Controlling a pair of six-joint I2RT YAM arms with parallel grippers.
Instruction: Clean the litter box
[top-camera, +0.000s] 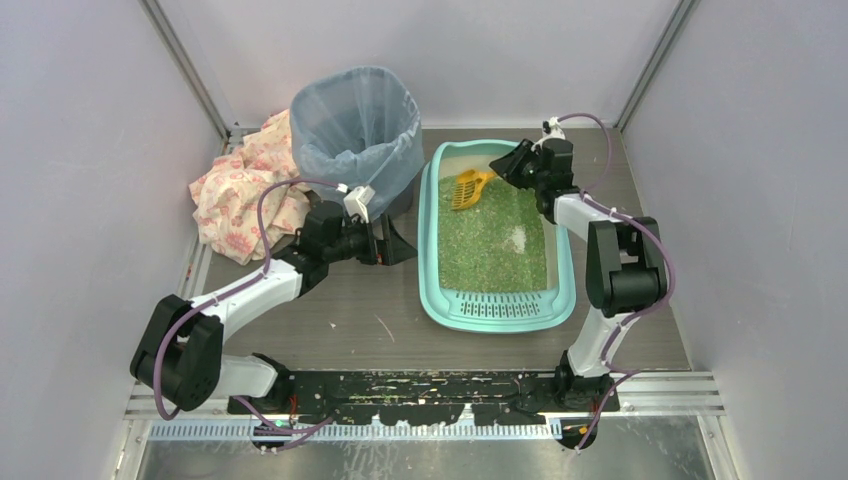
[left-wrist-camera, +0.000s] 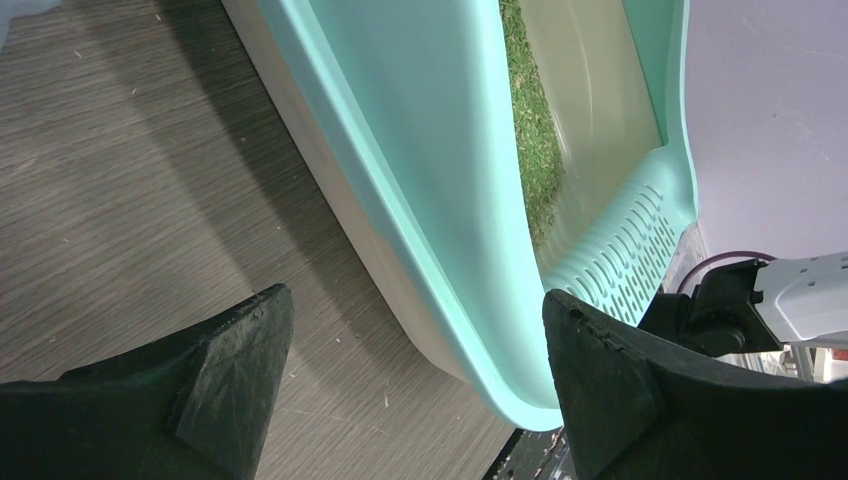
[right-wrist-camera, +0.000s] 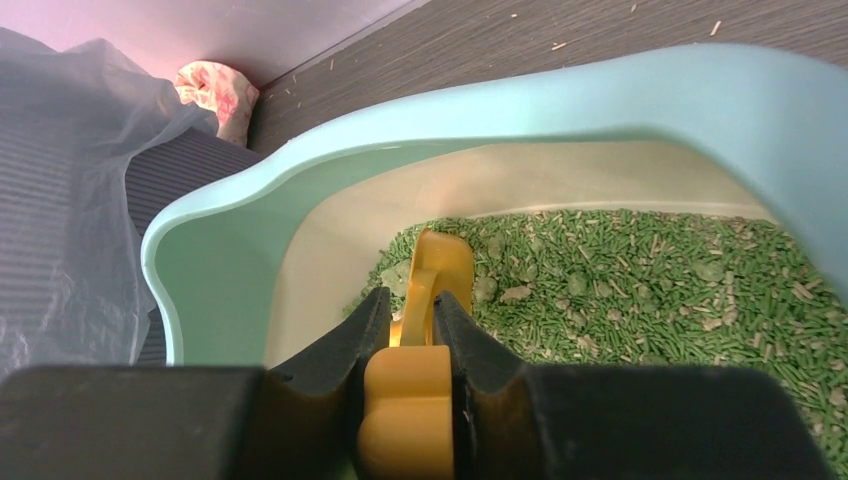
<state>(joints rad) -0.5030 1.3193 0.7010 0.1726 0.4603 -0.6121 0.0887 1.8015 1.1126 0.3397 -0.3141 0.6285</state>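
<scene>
The right gripper (right-wrist-camera: 410, 310) has its jaws clamped on the orange scoop (right-wrist-camera: 441, 268) inside the litter box (top-camera: 428, 250); the left gripper (left-wrist-camera: 415, 300) sits beside its wall, jaws wide apart.

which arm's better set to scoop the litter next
Right: the right gripper is shut on the orange scoop, inside the litter box. The left gripper is open and empty, outside its rim.

Laboratory robot cell: plain panel walls (top-camera: 80, 150), metal corner posts (top-camera: 193, 75), arm bases bolted to a tabletop rail (top-camera: 420, 385).
</scene>
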